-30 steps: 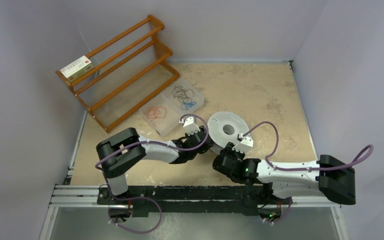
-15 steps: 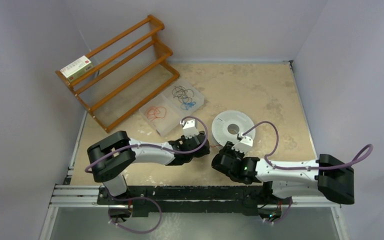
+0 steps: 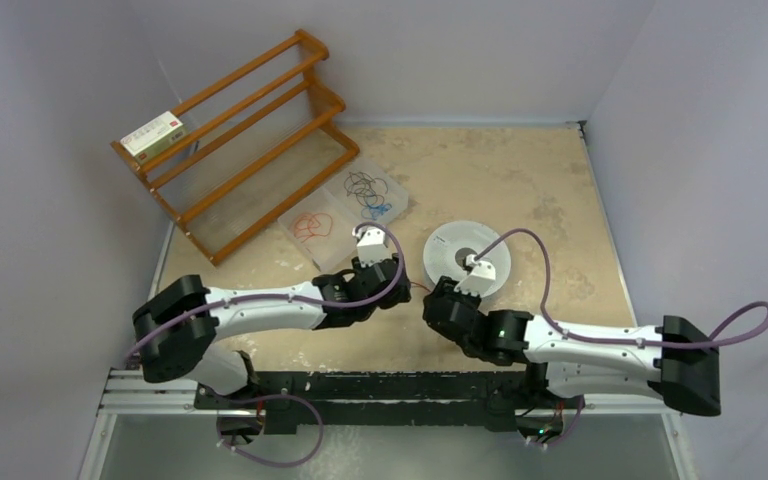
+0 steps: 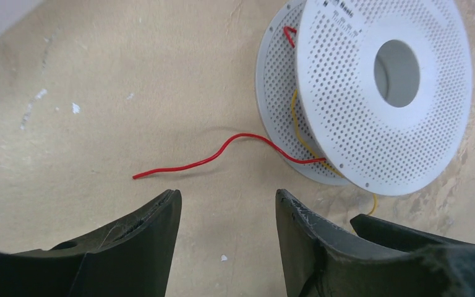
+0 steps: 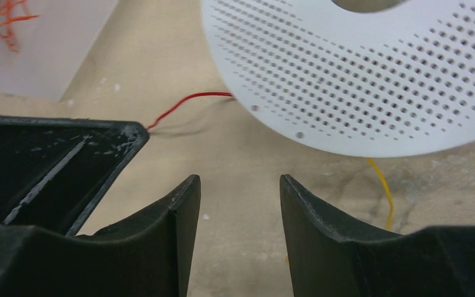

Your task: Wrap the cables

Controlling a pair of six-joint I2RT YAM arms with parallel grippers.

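Note:
A white perforated spool [image 3: 470, 255] lies on the tan table, also in the left wrist view [image 4: 383, 93] and the right wrist view [image 5: 371, 74]. A thin red cable [image 4: 222, 151] runs from between its flanges out onto the table to the left, with its free end loose; it also shows in the right wrist view [image 5: 185, 102] and faintly from above [image 3: 421, 290]. A thin yellow cable [image 4: 297, 124] hangs from the spool's near edge [image 5: 383, 192]. My left gripper [image 3: 407, 283] [image 4: 226, 195] is open and empty, just short of the red cable. My right gripper [image 3: 433, 300] [image 5: 238, 179] is open and empty beside it.
Two clear trays stand left of the spool: one [image 3: 312, 228] holds a tangle of red cable, the other [image 3: 365, 195] black and blue cables. A wooden rack [image 3: 250, 140] with a small box [image 3: 153, 133] stands at the back left. The grippers' fingers nearly touch.
The spool has settled flatter and slightly to the right. Both arms have risen a little, and the two grippers have shifted a little toward the spool's near left edge.

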